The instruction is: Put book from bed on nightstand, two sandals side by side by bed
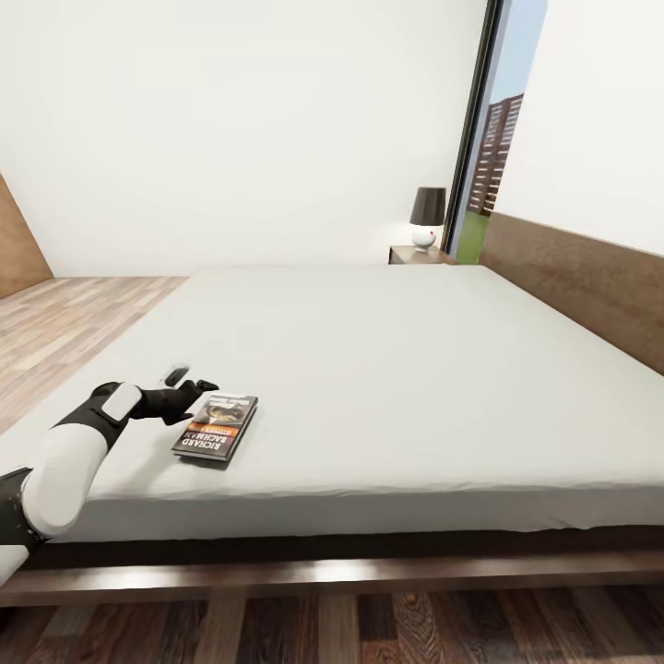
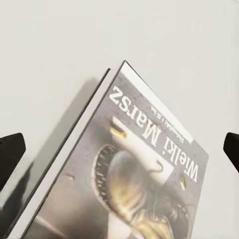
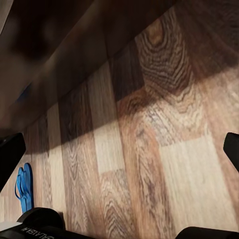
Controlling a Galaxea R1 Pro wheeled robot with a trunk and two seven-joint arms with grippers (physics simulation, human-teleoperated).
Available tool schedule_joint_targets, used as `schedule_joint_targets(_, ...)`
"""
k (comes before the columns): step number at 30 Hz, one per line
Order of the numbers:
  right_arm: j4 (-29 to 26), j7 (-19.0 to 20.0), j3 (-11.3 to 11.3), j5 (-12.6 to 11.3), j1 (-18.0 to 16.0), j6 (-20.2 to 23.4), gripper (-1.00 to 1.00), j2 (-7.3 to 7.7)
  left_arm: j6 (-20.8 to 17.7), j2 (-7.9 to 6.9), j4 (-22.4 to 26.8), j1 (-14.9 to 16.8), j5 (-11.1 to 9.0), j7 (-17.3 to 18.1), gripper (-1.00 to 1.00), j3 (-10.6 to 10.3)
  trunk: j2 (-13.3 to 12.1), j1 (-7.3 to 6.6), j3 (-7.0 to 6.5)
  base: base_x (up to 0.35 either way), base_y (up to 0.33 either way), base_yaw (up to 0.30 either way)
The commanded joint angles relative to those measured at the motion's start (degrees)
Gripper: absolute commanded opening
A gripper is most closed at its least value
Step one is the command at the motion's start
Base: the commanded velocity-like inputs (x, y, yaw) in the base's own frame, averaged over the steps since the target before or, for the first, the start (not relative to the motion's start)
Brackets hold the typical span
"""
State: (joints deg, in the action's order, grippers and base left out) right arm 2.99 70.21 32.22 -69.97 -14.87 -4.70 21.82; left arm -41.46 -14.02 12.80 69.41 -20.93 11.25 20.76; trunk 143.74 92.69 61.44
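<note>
The book (image 1: 215, 426) lies flat on the light-grey mattress of the bed (image 1: 387, 369), near its front left corner. My left gripper (image 1: 192, 381) hovers just beyond the book's far left corner, open and holding nothing. In the left wrist view the book (image 2: 144, 169) lies between the spread black fingertips (image 2: 10, 154) of the left gripper (image 2: 119, 152). My right gripper (image 3: 119, 149) is open over the wood floor, empty. A pair of blue sandals (image 3: 24, 186) lies on the floor well off to one side of it. A nightstand (image 1: 420, 255) with a black-shaded lamp (image 1: 427, 217) stands at the bed's far corner.
The dark wooden bed frame (image 1: 350, 576) runs along the front, and the headboard (image 1: 581, 277) along the right. A tall black-framed window (image 1: 484, 157) is beside the nightstand. Plank floor (image 1: 65, 323) stretches to the left of the bed. Part of the robot's black base (image 3: 40, 226) shows near the sandals.
</note>
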Motion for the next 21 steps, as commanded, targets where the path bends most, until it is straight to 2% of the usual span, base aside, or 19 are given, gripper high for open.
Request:
schedule_joint_targets(1,0.17,0.19,0.47,-0.3,-0.07,-0.49,1.0,-0.03,-0.29,-0.06,0.03,0.03,0.24,0.18,1.0,0.33,0.02,-0.01,0.05,0.0,0.0,0.0)
schedule_joint_targets(9,0.17,0.19,0.48,-0.33,-0.07,-0.5,1.0,-0.02,-0.31,-0.27,0.03,0.03,0.21,0.18,1.0,0.33,0.02,-0.01,0.05,0.019,0.0,0.0)
schedule_joint_targets(21,0.17,0.19,0.48,-0.34,-0.07,-0.72,1.0,-0.03,-0.3,-0.3,0.03,0.03,0.19,0.18,1.0,0.33,0.02,-0.01,0.05,0.094,0.0,0.0)
